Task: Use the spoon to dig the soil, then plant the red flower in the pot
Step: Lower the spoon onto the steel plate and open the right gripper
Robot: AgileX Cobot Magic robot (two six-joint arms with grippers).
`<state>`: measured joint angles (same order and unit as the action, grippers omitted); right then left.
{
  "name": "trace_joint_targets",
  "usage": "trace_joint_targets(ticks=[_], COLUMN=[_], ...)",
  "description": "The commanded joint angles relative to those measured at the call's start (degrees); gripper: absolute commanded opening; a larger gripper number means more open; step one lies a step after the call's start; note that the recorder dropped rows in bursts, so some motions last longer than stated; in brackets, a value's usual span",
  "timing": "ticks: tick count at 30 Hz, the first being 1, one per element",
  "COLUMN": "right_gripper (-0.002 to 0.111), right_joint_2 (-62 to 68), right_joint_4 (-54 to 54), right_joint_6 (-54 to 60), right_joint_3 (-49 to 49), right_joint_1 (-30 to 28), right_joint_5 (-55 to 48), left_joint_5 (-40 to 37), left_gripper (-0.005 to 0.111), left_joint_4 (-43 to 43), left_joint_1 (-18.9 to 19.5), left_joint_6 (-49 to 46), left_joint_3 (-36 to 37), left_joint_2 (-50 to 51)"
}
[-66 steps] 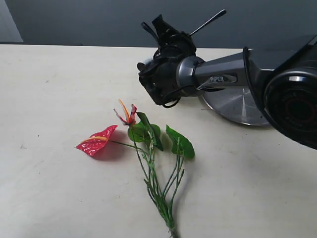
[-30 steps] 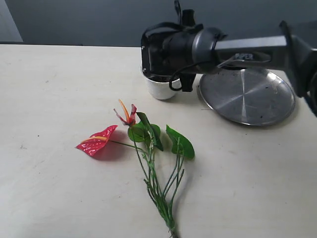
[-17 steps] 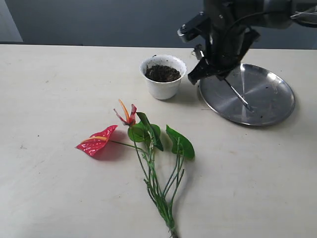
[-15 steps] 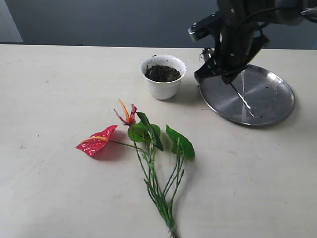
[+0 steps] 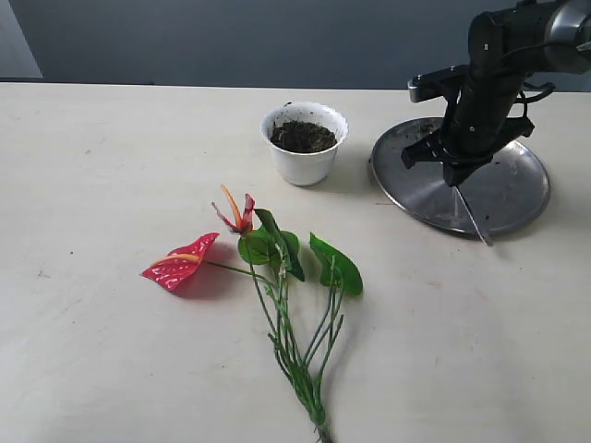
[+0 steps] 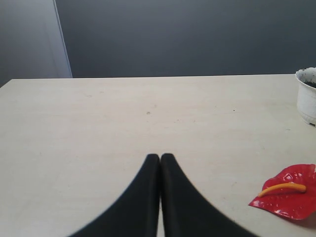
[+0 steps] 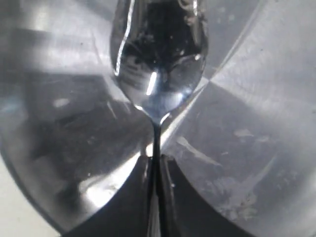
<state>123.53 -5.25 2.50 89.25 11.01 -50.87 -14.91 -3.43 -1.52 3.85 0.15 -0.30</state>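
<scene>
The white pot [image 5: 304, 148] stands at the table's middle back, holding dark soil [image 5: 302, 137]; its rim also shows in the left wrist view as the pot [image 6: 307, 94]. In front of it the red flower [image 5: 181, 261] lies flat, its green stems [image 5: 295, 341] running toward the near edge. My right gripper [image 5: 455, 175] hangs over the steel plate [image 5: 512, 198], shut on the spoon [image 5: 471, 214]. The spoon bowl [image 7: 158, 54] juts ahead of the right gripper [image 7: 157, 159] above the plate [image 7: 247, 163]. My left gripper [image 6: 160, 157] is shut and empty, left of a red bloom [image 6: 286, 197].
The round steel plate sits at the back right of the pale table [image 5: 111, 185], with a few dark soil specks on it. A dark wall runs behind the table's far edge. The left arm does not show in the exterior view.
My right arm has swung away from the pot, rightward across the plate, carrying the spoon. The pot with its soil is now uncovered. The flower has not moved.
</scene>
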Motion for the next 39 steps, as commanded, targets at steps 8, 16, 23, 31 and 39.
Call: trace_joint_targets(ticks=[8,16,23,31,39], right_gripper=[-0.001,0.017,0.021,0.021,0.021], right_joint_2=[1.3,3.24,3.59,2.31,-1.56], right_joint_4=[-3.28,-3.28,-3.28,3.25,27.08], right_joint_6=[0.23,0.23,0.23,1.47,21.51], right_joint_3=[0.2,0.2,0.2,0.2,0.2], right_joint_1=[-3.63,-3.63,-3.63,-3.63,-3.52], right_joint_5=[11.13,11.82,11.12,6.87,-3.11], left_joint_5=[0.42,0.42,0.42,0.42,0.42], left_gripper=[0.001,0.001,0.001,0.001,0.001], left_joint_4=[-0.43,-0.43,-0.43,-0.43,-0.43], left_joint_1=[-0.34,-0.34,-0.34,-0.34,-0.34], left_joint_6=[0.05,0.05,0.05,0.05,0.05], left_joint_3=[-0.15,-0.15,-0.15,-0.15,-0.15], left_joint_2=[0.3,0.3,0.3,0.3,0.3])
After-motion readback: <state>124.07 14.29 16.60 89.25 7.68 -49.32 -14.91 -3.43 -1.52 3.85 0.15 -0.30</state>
